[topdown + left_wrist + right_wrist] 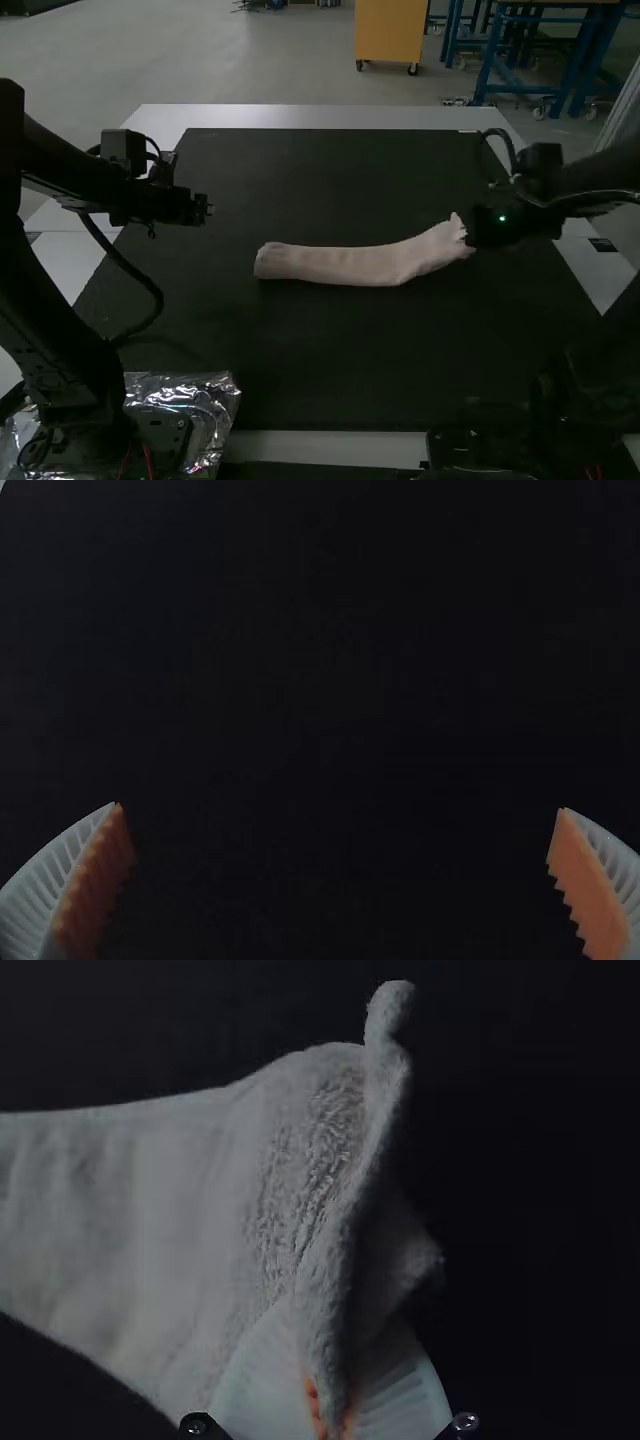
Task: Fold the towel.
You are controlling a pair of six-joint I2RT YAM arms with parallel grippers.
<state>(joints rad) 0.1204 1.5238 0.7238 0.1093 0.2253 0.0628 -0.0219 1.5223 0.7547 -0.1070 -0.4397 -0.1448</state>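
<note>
Towel (pixel 345 265) is a long narrow strip lying crosswise near the middle of the black mat (pixel 300 350), blunt end toward my left, other end bending slightly forward at my right claw (pixel 474 234). Right claw is clamped on that end — right wrist view has the cloth pinched between white ribbed fingers (pixel 250 1380), a bit of orange pad (pixel 312 1405) showing at the pinch. Edge of the towel stands up as a ridge above the grip, flat part running off to one side. Can't tell how many layers are in the grip. Left claw (pixel 207 209) is over the left part of the mat, well apart from the towel; fingers wide apart, nothing between them — left wrist view. Mat sits on a light worktop (pixel 300 117). Crinkled silver plastic (pixel 218 392) is around my left arm's base. Green light (pixel 503 218) lit on my right arm.
</note>
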